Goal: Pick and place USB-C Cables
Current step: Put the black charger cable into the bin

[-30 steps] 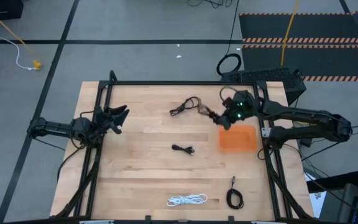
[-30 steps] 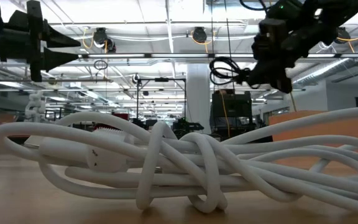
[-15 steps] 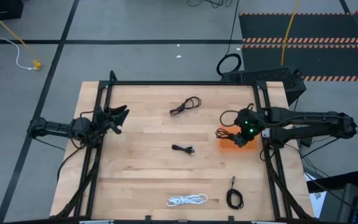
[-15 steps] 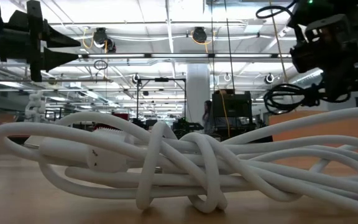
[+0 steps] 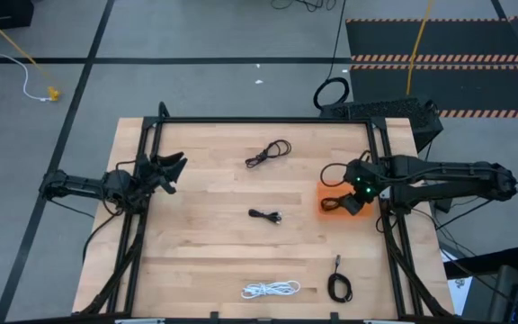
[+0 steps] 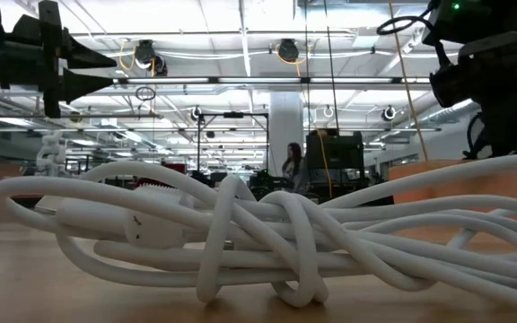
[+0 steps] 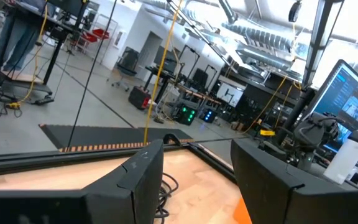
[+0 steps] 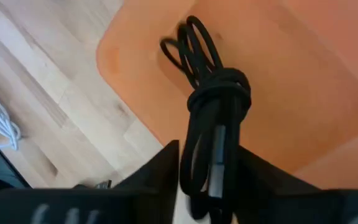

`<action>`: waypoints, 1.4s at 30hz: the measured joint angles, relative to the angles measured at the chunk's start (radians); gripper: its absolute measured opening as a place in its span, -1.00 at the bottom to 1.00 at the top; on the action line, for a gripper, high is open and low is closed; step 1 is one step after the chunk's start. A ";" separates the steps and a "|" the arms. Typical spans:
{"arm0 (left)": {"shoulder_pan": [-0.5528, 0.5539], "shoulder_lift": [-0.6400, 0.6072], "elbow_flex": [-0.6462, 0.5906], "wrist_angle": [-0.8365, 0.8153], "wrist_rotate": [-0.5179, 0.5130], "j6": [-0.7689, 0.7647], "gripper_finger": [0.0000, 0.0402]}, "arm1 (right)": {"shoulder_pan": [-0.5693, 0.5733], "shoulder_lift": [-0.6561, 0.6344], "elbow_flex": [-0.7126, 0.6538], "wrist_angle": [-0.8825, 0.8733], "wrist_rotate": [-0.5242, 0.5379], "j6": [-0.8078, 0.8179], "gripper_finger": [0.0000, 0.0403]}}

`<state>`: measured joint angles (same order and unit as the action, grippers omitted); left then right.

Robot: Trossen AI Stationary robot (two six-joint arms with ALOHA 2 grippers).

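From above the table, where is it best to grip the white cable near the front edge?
Take the white cable across its bunched middle, coming straight down. It lies flat as a long, narrow coil, strands gathered there, with bare wood around it.

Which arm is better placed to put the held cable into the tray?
The right. Its gripper is shut on a black cable directly over the orange tray. The left gripper waits at the table's far left side, holding nothing.
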<state>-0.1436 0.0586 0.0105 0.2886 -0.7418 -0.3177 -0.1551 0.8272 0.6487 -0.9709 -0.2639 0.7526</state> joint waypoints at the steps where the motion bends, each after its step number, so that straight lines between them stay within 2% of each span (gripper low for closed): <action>1: 0.000 0.000 0.000 0.000 0.000 0.000 -0.05 | 0.000 0.000 0.000 0.002 0.001 -0.012 -0.35; 9: 0.000 0.000 0.000 0.000 0.000 0.000 -0.05 | 0.000 0.000 0.000 0.017 0.004 -0.064 -0.04; 14: 0.000 0.000 0.000 0.000 0.000 0.000 -0.05 | 0.000 0.000 0.000 0.015 0.013 -0.065 -0.01; 16: 0.000 0.000 0.000 0.000 0.000 0.000 -0.05 | -0.001 0.000 0.001 -0.005 0.048 -0.054 -0.01; 20: 0.000 0.000 0.000 0.000 0.000 0.000 -0.05 | -0.001 -0.003 0.001 -0.025 0.075 0.027 -0.02; 31: 0.000 0.000 0.000 0.000 0.000 -0.001 -0.05 | 0.002 -0.038 0.001 0.474 -0.034 -0.037 -0.03; 36: 0.001 0.000 0.000 0.010 0.000 0.009 -0.05 | 0.002 -0.042 0.001 0.639 -0.056 -0.069 -0.03; 40: 0.001 0.000 0.000 0.011 0.007 -0.158 -0.05 | 0.002 -0.042 0.001 0.744 -0.056 -0.106 -0.03; 42: 0.001 0.000 0.000 0.031 0.013 -0.144 -0.05 | 0.002 -0.042 0.001 0.782 -0.056 -0.122 -0.03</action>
<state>-0.1425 0.0589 0.0105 0.3200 -0.7289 -0.4615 -0.1528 0.7856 0.6498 -0.1887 -0.3199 0.6306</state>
